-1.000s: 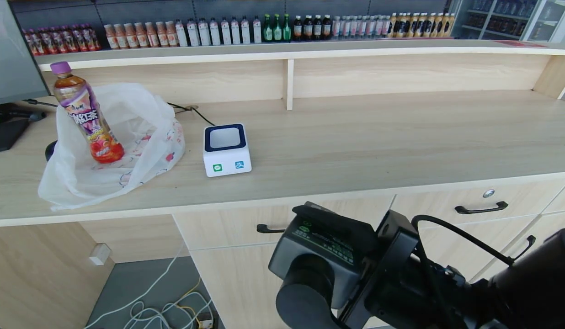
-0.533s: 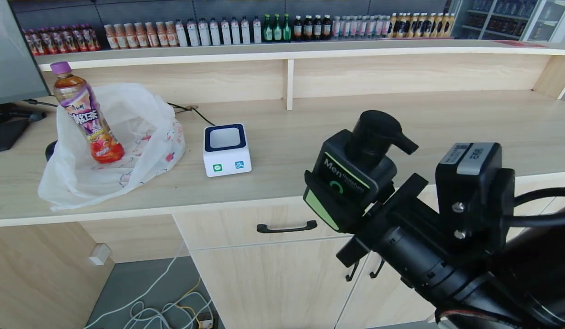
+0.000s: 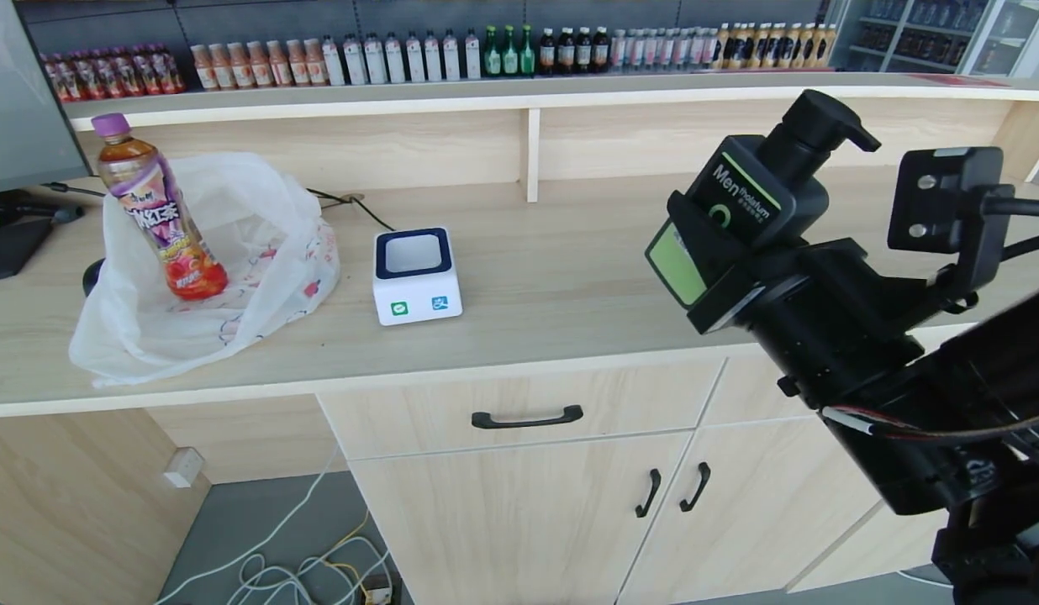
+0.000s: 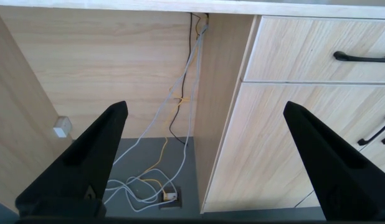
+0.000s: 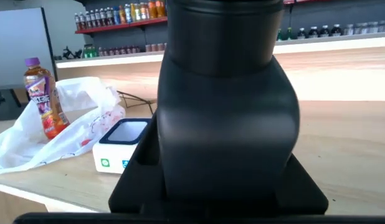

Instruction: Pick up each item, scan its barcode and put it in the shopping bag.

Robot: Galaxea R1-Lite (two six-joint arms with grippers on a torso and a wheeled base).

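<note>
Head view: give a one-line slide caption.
Right tool holds a black pump bottle at the light wooden counter, right of the white cube-shaped scanner.

You'll see rows of drink bottles [image 3: 509,52] along the top edge, a drawer handle [image 3: 527,417] lower centre, and cables [image 3: 309,576] bottom left.

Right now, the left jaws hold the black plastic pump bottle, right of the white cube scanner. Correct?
No: the right jaws hold the black plastic pump bottle, as the head view shows. It is indeed right of the white cube scanner.
</note>
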